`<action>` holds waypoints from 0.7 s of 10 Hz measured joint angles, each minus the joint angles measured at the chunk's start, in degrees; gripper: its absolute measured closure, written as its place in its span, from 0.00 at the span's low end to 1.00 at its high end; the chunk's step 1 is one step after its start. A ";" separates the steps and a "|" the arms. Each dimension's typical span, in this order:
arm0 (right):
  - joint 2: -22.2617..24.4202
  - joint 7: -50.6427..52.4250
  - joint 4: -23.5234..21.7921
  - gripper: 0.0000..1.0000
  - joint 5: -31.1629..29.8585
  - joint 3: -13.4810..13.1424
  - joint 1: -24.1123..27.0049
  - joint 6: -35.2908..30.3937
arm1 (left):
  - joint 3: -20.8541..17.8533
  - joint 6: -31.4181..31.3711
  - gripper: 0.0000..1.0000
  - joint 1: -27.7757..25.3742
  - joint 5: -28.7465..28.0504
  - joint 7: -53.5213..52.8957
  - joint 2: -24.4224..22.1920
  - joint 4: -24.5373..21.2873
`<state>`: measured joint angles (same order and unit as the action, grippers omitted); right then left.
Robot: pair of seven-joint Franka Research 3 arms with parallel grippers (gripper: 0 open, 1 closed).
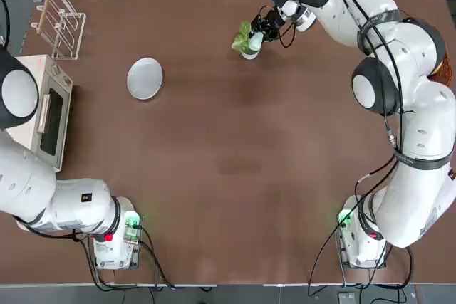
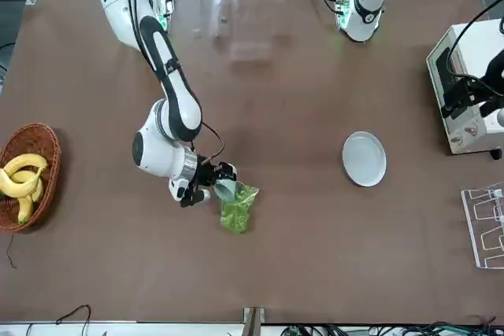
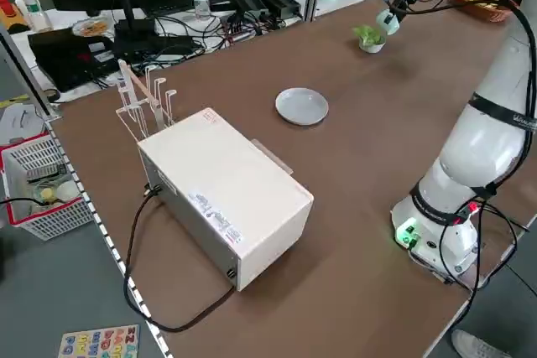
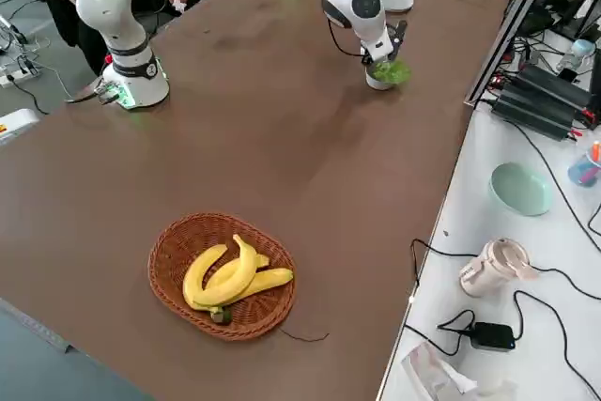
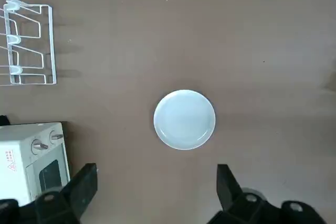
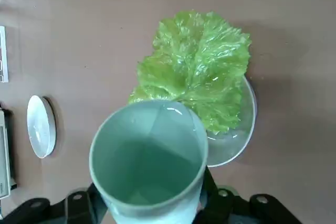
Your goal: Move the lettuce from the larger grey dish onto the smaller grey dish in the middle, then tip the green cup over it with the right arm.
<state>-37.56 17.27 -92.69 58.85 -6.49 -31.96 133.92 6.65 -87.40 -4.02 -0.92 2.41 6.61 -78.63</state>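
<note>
at the near edge of the table (image 1: 235,176), by the robot's own side, the left arm reaches out to the left, away from its base, and its left gripper (image 5: 157,192) hangs high above the table with its fingers spread wide and nothing between them. just beyond that, on the left side, stands a white toaster oven (image 1: 44,108), with a white wire rack (image 1: 63,23) farther back near the far left corner. the plate (image 1: 145,77) lies flat on the table a little inward from the oven, bare, well apart from everything else. on the right side, a wicker basket (image 2: 28,175) of bananas (image 2: 22,185) sits at the table's edge beside the right arm (image 1: 399,97), which reaches out across the table toward the far side. there the right gripper (image 1: 269,25) is clenched around the green cup (image 6: 149,161), holding it tilted above the bowl (image 6: 236,140) so its open mouth points toward the wrist camera. the lettuce (image 6: 197,80) rests in the bowl, its frilly leaves spilling over the rim, directly under the cup.
</note>
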 joint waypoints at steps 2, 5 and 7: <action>0.00 -0.95 0.01 0.32 0.00 0.00 0.00 -0.22 | 0.00 0.00 0.00 0.00 0.00 0.00 0.00 0.00; -0.01 -2.69 0.20 0.32 0.00 0.00 0.00 -0.81 | 0.05 0.00 0.00 0.01 0.00 0.00 0.00 0.00; -0.06 -4.31 0.42 0.32 0.00 0.00 0.01 -1.08 | 0.05 0.00 0.00 0.01 0.00 0.00 0.00 0.00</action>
<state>-37.63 12.96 -92.27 58.85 -6.50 -31.95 132.84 6.70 -87.40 -4.01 -0.91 2.41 6.61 -78.63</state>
